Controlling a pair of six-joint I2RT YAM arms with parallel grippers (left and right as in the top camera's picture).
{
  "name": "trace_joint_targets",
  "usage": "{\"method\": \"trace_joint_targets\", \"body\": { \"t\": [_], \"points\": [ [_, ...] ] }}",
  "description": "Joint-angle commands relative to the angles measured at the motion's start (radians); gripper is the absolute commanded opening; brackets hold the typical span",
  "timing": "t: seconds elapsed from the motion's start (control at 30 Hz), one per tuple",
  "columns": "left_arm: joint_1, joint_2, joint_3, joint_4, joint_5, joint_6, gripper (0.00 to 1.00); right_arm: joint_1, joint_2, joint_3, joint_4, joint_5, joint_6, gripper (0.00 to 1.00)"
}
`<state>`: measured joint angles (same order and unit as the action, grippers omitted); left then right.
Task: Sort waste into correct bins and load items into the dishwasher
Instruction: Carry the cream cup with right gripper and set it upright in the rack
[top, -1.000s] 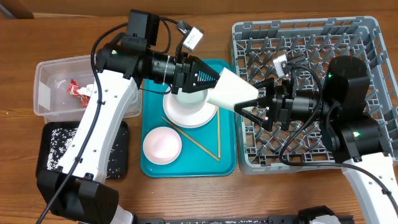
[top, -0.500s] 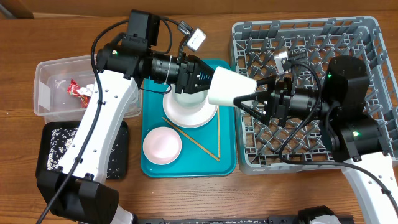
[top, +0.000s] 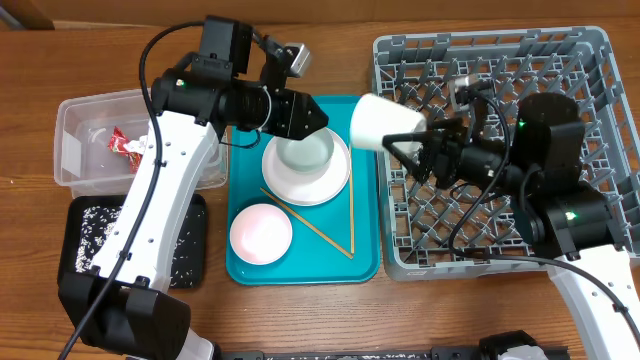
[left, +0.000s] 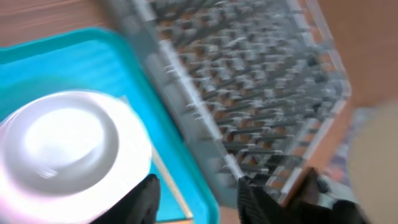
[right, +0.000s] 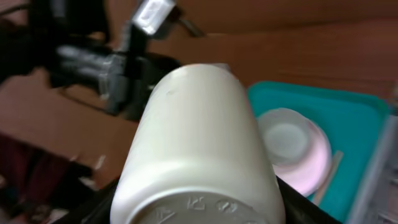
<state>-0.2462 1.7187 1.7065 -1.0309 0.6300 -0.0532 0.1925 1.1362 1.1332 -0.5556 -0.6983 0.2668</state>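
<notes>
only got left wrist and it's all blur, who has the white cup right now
Observer: The right gripper has the white cup. It is held on its side above the left edge of the grey rack.
Operator: is my left gripper clear of it
Observer: Yes. In the overhead view the left gripper is apart from the cup, with a gap between them.
Operator: what else is on the teal tray besides the bowl i can see
Observer: A small pink bowl sits near the front of the teal tray. The chopsticks lie beside it in a V.
</notes>
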Motion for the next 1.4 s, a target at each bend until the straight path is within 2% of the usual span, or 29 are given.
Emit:
{"method": "trace_joint_targets", "body": {
  "t": [0.0,0.13,0.3,0.4,0.43,0.47,0.7,0.87,1.1,1.37],
  "points": [
    [0.004,0.000,0.010,-0.029,-0.163,-0.045,0.47,0.005,-0.013,0.027,-0.039,0.366,-0.004,0.47],
    [0.004,0.003,0.010,-0.061,-0.201,-0.045,0.54,0.005,0.003,0.027,-0.059,0.652,0.000,0.47],
    [0.003,0.010,0.010,-0.067,-0.200,-0.045,0.64,0.005,0.061,0.027,-0.015,0.748,-0.001,0.46],
    [0.003,0.010,0.010,-0.069,-0.200,-0.045,0.81,0.005,0.122,0.027,0.028,0.750,-0.002,0.46],
    [0.004,0.010,0.010,-0.069,-0.200,-0.045,0.95,0.005,0.149,0.027,0.044,0.750,-0.002,0.46],
    [0.004,0.010,0.010,-0.069,-0.200,-0.045,1.00,0.005,0.170,0.026,0.058,0.750,-0.003,0.46],
    [0.004,0.010,0.010,-0.069,-0.201,-0.045,1.00,0.005,0.314,0.027,0.169,0.750,-0.005,0.46],
    [0.004,0.010,0.010,-0.069,-0.201,-0.045,1.00,0.005,0.398,0.026,0.176,0.751,-0.008,0.46],
    [0.004,0.010,0.010,-0.069,-0.201,-0.045,1.00,0.003,0.437,0.023,0.148,0.834,-0.008,0.46],
    [0.004,0.010,0.010,-0.069,-0.201,-0.045,1.00,0.003,0.445,0.016,0.176,0.837,-0.008,0.46]
  ]
}}
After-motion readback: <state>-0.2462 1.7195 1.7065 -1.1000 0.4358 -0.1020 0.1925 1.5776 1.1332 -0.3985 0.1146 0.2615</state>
